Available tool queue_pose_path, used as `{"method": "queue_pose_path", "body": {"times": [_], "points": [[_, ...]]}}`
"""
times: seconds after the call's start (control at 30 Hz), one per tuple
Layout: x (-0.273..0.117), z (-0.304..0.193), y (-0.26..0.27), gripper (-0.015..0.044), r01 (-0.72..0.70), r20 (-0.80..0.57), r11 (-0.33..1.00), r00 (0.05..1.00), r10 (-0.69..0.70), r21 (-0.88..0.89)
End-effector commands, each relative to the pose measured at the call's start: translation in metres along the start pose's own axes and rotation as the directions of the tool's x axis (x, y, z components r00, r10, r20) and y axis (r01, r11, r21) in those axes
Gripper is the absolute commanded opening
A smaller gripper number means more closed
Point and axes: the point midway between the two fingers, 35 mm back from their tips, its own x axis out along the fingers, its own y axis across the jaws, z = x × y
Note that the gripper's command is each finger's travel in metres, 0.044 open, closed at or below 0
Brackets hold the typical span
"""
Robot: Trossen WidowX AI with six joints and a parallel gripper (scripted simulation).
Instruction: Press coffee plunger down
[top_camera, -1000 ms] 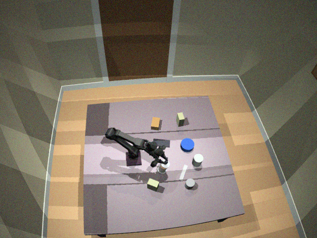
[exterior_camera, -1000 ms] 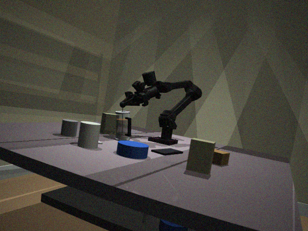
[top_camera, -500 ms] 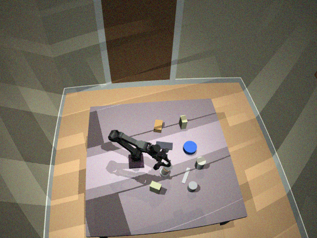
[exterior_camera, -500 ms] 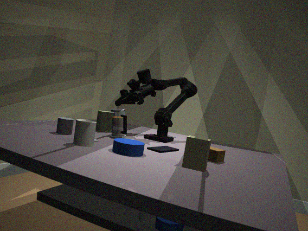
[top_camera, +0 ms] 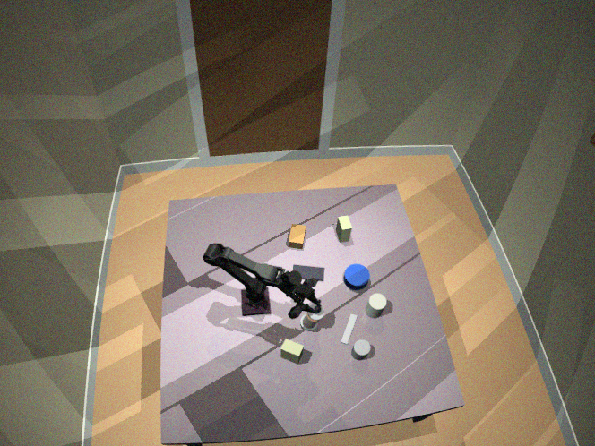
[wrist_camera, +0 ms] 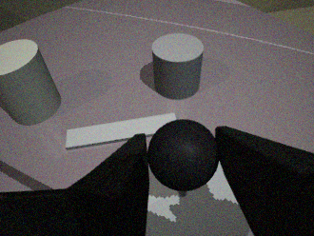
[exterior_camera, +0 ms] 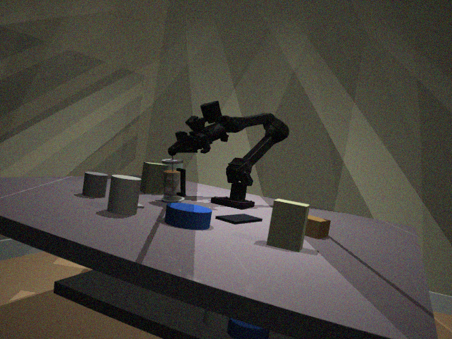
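The tool point(wrist_camera: 184, 151) is closed on the plunger knob point(wrist_camera: 183, 153), a dark ball. In the wrist view both fingers bear against the knob's flanks, standing partway apart at the ball's width. The grip looks centred, with the ball sitting evenly between the two pads.

The coffee press point(exterior_camera: 172, 180) stands upright on the surface point(exterior_camera: 226, 255), just in front of the arm base point(exterior_camera: 233, 201) and beside a pale green block point(exterior_camera: 152, 178). Seen from the side, the knob sits close above the lid point(wrist_camera: 192, 224), with only a short stub of rod visible. Judgement: the press stroke is well advanced and little travel is left.

Recommendation for the step in hand:
- Drive straight down along the rod axis. Any sideways push at the knob acts high on a tall, narrow body and would tend to tip or slide it.
- Keep the descent slow near the bottom, so that the end stop is met gently and the press is not pushed across the surface.
- Hold the wrist attitude constant. A tilt could bind the rod in the lid.
- On reaching the stop, spread the fingers evenly before lifting, then rise vertically so that neither pad drags the knob.

Nearby items, a flat white strip point(wrist_camera: 121, 129) and two grey cylinders point(wrist_camera: 177, 65), lie apart from the press and do not obstruct a vertical retreat.
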Motion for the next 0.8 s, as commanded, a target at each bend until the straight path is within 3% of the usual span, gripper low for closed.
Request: {"method": "queue_pose_path", "body": {"times": [0.0,0.1,0.5,0.77], "points": [[0.0,-0.001,0.0,0.0121,0.0,-0.003,1.0,1.0,0.0,0.0],[0.0,-0.001,0.0,0.0121,0.0,-0.003,1.0,1.0,0.0,0.0],[0.0,-0.001,0.0,0.0436,0.0,-0.003,1.0,1.0,0.0,0.0],[-0.018,0.02,0.001,0.044,-0.001,-0.007,1.0,1.0,0.001,-0.002]]}}
